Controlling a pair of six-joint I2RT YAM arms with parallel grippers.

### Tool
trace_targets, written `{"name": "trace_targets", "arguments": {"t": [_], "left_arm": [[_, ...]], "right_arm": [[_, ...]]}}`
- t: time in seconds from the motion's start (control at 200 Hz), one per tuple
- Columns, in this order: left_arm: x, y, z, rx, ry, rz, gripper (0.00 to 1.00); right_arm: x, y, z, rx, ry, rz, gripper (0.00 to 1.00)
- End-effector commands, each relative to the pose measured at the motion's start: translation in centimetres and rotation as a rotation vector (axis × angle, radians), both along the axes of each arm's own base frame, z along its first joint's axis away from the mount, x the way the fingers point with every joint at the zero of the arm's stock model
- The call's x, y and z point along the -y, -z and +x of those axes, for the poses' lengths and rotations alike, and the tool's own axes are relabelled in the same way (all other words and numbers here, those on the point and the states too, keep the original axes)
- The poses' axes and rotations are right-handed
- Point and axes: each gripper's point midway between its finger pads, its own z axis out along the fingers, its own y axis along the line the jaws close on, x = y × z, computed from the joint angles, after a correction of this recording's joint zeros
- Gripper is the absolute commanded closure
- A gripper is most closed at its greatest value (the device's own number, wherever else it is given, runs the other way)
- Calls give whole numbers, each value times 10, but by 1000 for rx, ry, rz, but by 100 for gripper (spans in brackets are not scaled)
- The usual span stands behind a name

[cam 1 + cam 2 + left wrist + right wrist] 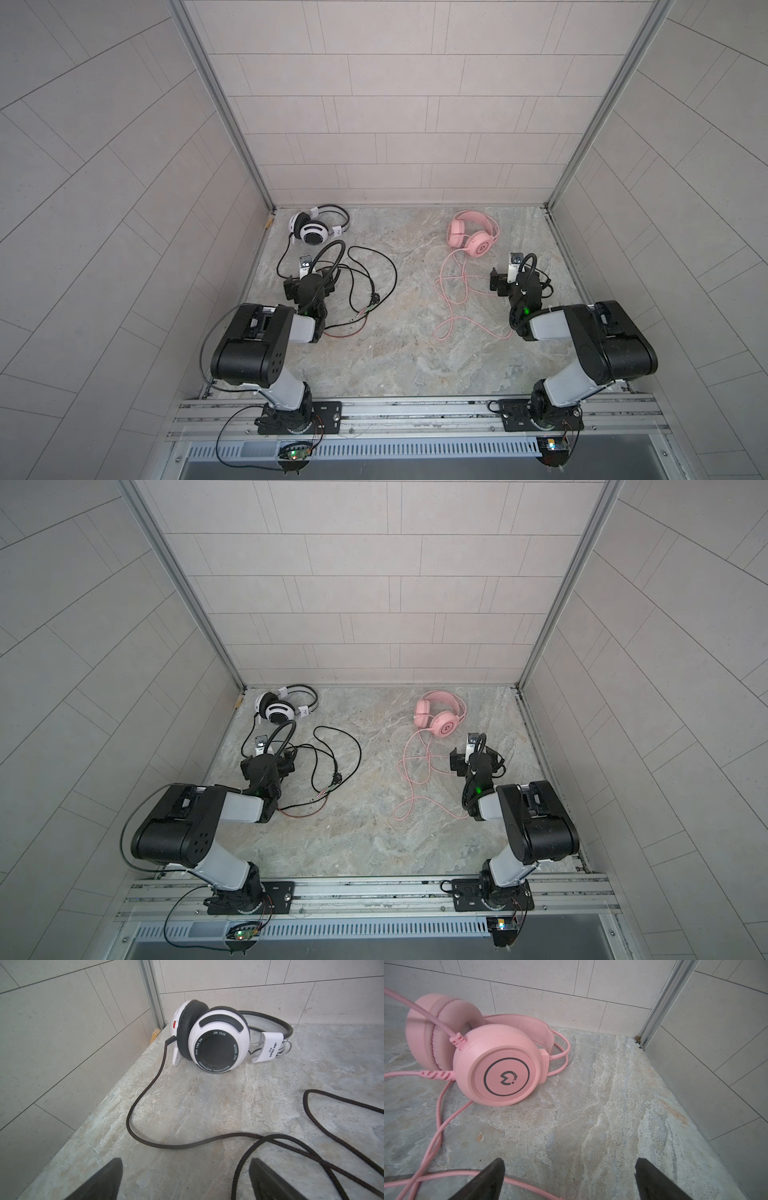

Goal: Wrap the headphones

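Observation:
The white-and-black headphones [313, 228] [280, 710] [218, 1043] lie on their side in the far left corner. Their black cable [374, 274] [145, 1138] sprawls in loose loops toward the middle. My left gripper [309, 280] [186, 1167] hovers open just short of them, over the cable, holding nothing. The pink headphones [473, 237] [440, 717] [496, 1068] lie at the far right. Their pink cable [449, 299] [438, 1132] trails toward the front. My right gripper [519, 278] [569, 1169] stands open beside them; the cable passes under one finger, ungripped.
Tiled walls close in the marble table [395, 365] on three sides, with aluminium posts [660, 1001] at the far corners. A small wooden block [155, 1033] sits in the far left corner. The black cable's plugs [361, 311] lie mid-table. A metal rail [415, 411] runs along the front.

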Motion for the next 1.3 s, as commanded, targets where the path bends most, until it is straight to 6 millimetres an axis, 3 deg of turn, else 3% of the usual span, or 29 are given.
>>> {"name": "trace_targets", "arguments": {"t": [0.0,0.145,0.355,0.535,0.676,0.741,0.941,1.151,1.296], "left_arm": [[-1,-9,6,30,-7,3,0],[-8,-18,0,63,-49,7,0],[-19,-58,-17,76,-127,0,0],[-22,-96,-36,157,-230,-286,0],[10,-119,-23,151,-99,-521,0],[32,-129,-10,98,-19,-610,0],[99,-126,19,-150,175,-819,0],[167,-135,33,-388,395,-777,2],[201,-129,31,-495,486,-713,2]], "right_arm": [[0,1,0,0,-1,-4,1],[5,-19,-9,48,32,-13,1],[12,-86,-15,109,109,113,1],[29,-119,-31,155,243,343,1],[14,-142,-13,52,144,397,1],[9,-141,-2,-36,132,402,2],[-5,-117,39,-239,125,483,6],[-27,-74,87,-466,84,593,11],[-22,-48,114,-534,117,595,11]]}}
